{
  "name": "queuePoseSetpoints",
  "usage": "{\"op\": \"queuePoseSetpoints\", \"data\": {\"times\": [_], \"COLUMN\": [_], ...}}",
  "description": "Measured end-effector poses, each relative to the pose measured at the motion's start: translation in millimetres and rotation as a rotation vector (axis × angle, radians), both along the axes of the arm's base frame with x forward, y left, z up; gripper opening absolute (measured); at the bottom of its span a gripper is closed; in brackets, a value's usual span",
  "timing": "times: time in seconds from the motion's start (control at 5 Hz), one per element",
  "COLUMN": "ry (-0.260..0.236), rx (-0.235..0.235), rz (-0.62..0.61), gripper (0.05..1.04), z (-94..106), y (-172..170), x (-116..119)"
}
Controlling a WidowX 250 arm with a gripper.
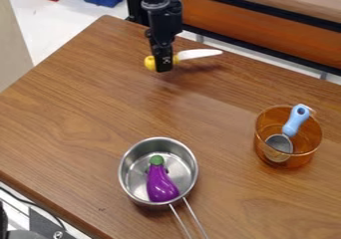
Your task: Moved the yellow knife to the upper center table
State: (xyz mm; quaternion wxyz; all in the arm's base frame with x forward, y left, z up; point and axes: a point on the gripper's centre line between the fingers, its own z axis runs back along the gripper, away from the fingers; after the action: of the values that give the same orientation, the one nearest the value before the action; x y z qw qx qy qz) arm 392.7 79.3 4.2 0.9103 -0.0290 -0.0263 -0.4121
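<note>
The black gripper (163, 63) hangs over the upper middle of the wooden table (86, 98). It is shut on the yellow handle of the knife (200, 54); a rounded yellow end shows to the left of the gripper and a little yellow to its right. The white blade points right, toward the table's back edge. A shadow lies on the wood below and to the right of the knife, which looks held slightly above the surface.
A steel pan (124, 176) with a purple eggplant (160, 184) in it stands at the lower middle, its wire handle toward the front. At the right is a clear orange pot (301, 158) holding a blue-handled utensil (295, 120). An orange-fronted ledge (266, 28) runs behind the table.
</note>
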Motion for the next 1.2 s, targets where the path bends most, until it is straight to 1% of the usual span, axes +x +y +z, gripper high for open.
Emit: {"op": "queuePoseSetpoints", "data": {"times": [0.2,0.4,0.6,0.8,1.0,1.2], "ry": [0.025,0.004,-0.008,0.016,0.013,0.022], "rx": [-0.019,-0.019,-0.030,-0.034,-0.030,-0.021], "rz": [-0.054,-0.081,-0.097,-0.092,-0.082,-0.093], "gripper": [0.451,0.451,0.451,0.451,0.451,0.499], "z": [-7.4,-12.8,-13.2,-19.5,-25.0,-26.8], "y": [-26,-51,-67,-67,-67,-66], "x": [9,14,17,14,11,9]}}
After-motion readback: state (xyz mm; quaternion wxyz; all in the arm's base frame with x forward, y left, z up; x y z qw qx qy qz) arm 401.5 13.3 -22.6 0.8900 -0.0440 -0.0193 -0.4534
